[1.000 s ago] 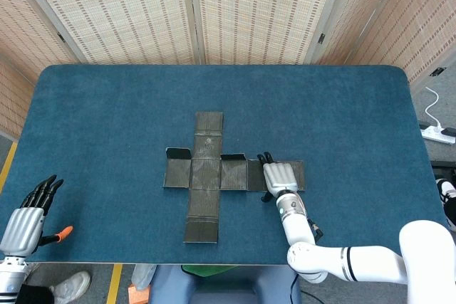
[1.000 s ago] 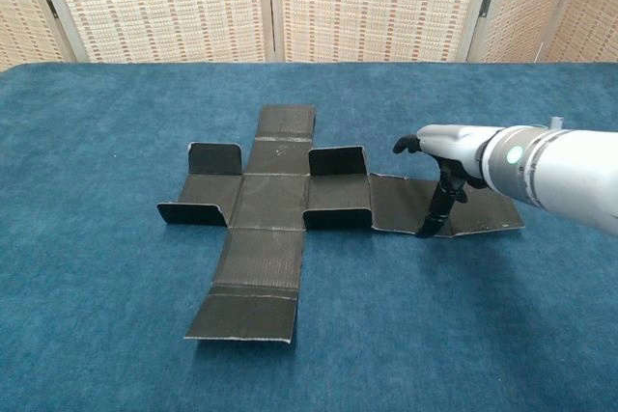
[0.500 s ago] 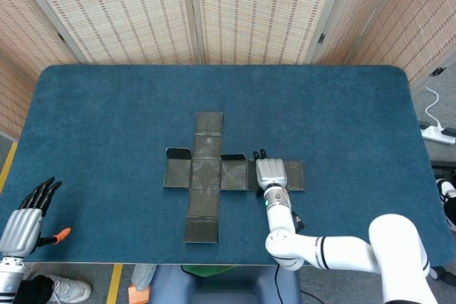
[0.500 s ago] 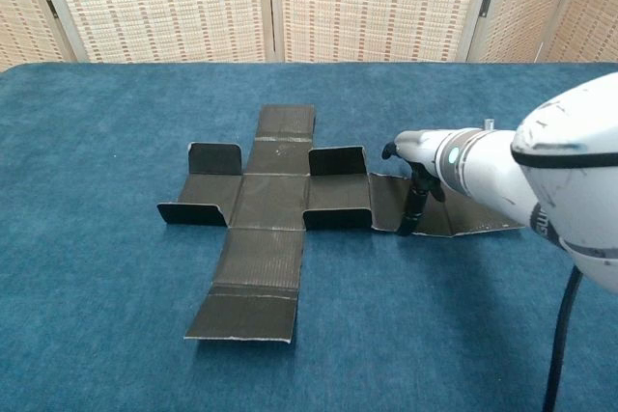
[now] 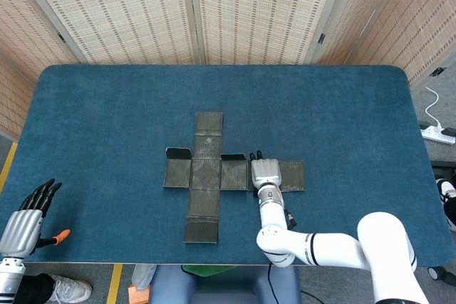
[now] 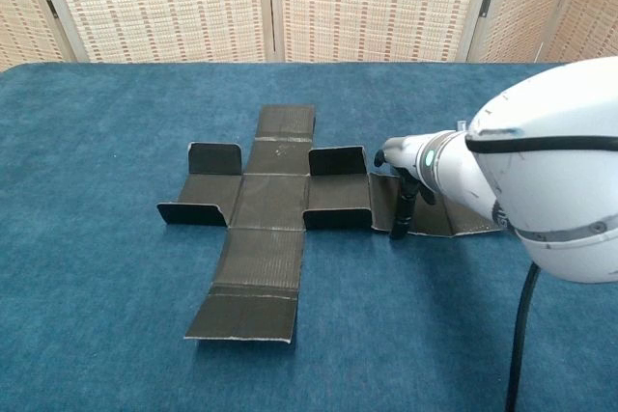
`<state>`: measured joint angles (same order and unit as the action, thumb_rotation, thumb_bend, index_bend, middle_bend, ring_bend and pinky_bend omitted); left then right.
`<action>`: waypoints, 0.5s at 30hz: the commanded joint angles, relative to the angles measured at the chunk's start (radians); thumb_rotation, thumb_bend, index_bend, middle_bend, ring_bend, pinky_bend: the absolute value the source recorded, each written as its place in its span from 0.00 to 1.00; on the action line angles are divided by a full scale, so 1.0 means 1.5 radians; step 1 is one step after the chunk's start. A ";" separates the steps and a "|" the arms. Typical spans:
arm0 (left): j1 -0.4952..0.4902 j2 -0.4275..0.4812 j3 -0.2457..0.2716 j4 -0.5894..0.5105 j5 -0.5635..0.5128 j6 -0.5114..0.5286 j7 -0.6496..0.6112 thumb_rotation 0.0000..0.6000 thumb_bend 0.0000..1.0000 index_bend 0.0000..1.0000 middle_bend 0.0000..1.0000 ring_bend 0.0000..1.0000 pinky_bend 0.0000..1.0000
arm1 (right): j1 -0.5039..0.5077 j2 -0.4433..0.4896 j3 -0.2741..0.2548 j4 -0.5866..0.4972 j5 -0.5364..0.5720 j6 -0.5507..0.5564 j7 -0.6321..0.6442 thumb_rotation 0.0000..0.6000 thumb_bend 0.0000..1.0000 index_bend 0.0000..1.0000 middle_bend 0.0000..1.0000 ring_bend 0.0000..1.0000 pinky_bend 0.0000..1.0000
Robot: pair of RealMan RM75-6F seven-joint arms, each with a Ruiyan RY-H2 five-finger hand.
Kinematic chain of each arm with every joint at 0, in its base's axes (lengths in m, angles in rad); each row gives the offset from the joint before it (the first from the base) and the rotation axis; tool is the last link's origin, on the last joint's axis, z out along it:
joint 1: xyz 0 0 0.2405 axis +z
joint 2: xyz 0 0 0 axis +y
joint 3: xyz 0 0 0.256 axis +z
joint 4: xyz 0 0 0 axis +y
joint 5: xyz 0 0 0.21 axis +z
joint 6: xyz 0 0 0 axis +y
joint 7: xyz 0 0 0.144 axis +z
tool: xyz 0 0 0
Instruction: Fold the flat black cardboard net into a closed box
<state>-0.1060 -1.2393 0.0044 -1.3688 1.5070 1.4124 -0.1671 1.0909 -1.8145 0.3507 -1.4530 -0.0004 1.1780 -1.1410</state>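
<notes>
A blue tabletop stands before woven folding screens; a white power strip (cord attached) lies on the floor.

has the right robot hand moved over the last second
Yes. The right robot hand slid left along the cardboard net, toward its centre panels.

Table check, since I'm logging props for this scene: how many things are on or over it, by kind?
Black cardboard net: 1
Robot hands: 2, the right hand over the net's right panel, the left hand at the table's near left corner
Total: 3
</notes>
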 commanded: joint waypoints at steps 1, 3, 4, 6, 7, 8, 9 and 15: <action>0.000 0.001 0.001 -0.001 -0.003 -0.005 -0.001 1.00 0.19 0.00 0.00 0.00 0.15 | 0.005 -0.004 0.005 0.007 0.010 -0.003 -0.007 1.00 0.13 0.00 0.00 0.72 0.95; -0.001 0.001 0.000 -0.001 -0.005 -0.006 -0.001 1.00 0.19 0.00 0.00 0.00 0.15 | 0.009 -0.007 0.005 0.013 0.014 -0.004 -0.013 1.00 0.13 0.00 0.00 0.72 0.95; -0.001 0.001 0.000 -0.001 -0.005 -0.007 0.000 1.00 0.19 0.00 0.00 0.00 0.15 | 0.010 -0.009 0.005 0.016 0.017 -0.004 -0.016 1.00 0.13 0.00 0.00 0.72 0.95; -0.001 0.001 0.000 -0.001 -0.005 -0.007 -0.002 1.00 0.19 0.00 0.00 0.00 0.15 | 0.014 -0.015 0.005 0.023 0.022 -0.005 -0.023 1.00 0.13 0.00 0.00 0.72 0.95; -0.001 0.001 0.000 -0.001 -0.005 -0.008 -0.002 1.00 0.19 0.00 0.00 0.00 0.15 | 0.016 -0.017 0.005 0.026 0.024 -0.005 -0.026 1.00 0.13 0.00 0.00 0.72 0.95; -0.001 0.001 0.000 -0.001 -0.005 -0.008 -0.002 1.00 0.19 0.00 0.00 0.00 0.15 | 0.018 -0.020 0.005 0.030 0.025 -0.004 -0.029 1.00 0.13 0.00 0.00 0.72 0.95; -0.001 0.001 0.000 -0.001 -0.006 -0.009 -0.002 1.00 0.19 0.00 0.00 0.00 0.14 | 0.020 -0.023 0.005 0.034 0.028 -0.004 -0.034 1.00 0.13 0.00 0.00 0.72 0.95; -0.001 0.000 0.000 0.001 -0.009 -0.013 -0.006 1.00 0.19 0.00 0.00 0.00 0.14 | 0.035 -0.036 0.009 0.055 0.046 0.002 -0.066 1.00 0.16 0.00 0.02 0.72 0.95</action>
<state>-0.1072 -1.2385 0.0042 -1.3675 1.4936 1.3938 -0.1760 1.1378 -1.8640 0.3619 -1.3763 0.0625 1.1779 -1.2323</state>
